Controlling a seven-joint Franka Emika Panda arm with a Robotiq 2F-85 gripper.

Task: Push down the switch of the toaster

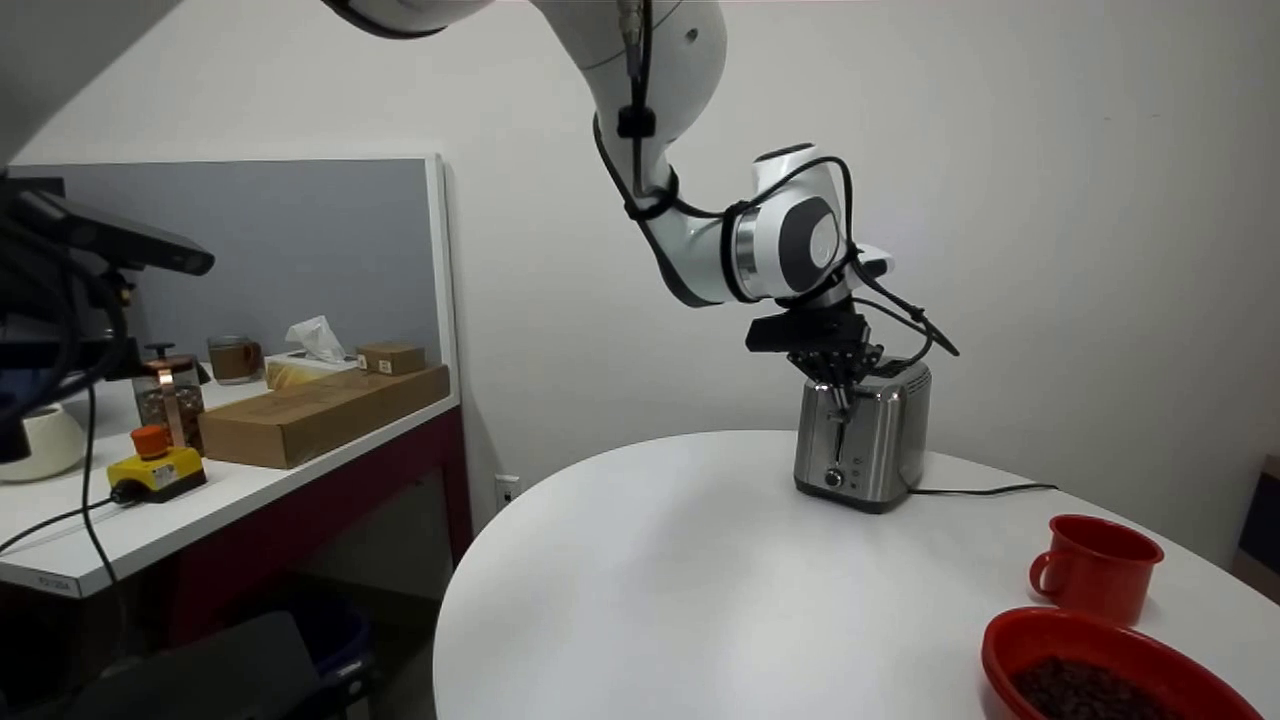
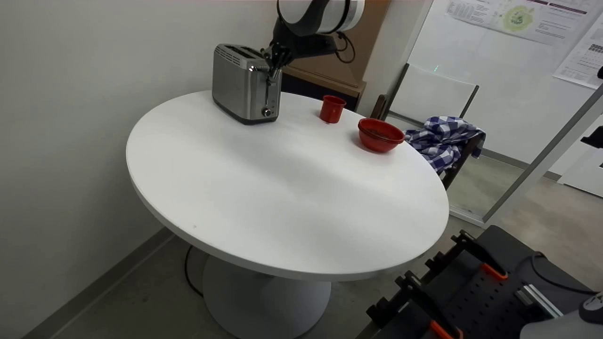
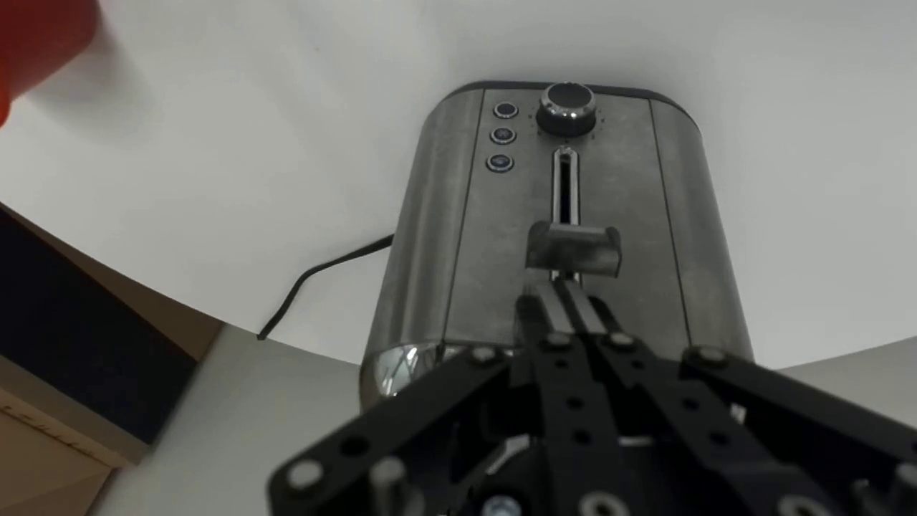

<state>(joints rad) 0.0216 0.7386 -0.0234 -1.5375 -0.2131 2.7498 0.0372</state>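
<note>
- While the toaster stands upright on the round white surface, its upper front panel is just beside the tips of the tool, and most of its body is lower than they are.
- The switch, a metal tab, sits just beyond the tool's tips in the wrist view; whether they touch it cannot be told.
- A slot runs behind the switch, most of its visible length on the side away from the tool.
- The tool is clenched, its two fingers side by side with a thin dark line between them.
- Farther from the tool, low on the same panel, are a round knob and, beside it, a column of three buttons.
- A black cord trails from the toaster over the surface, lower than the tool.
- Above the tool is the white arm.
- Well apart from the tool, a red mug stands on the surface in both exterior views.
- A red bowl with small dark pieces inside is farther from the tool than the mug.
</note>
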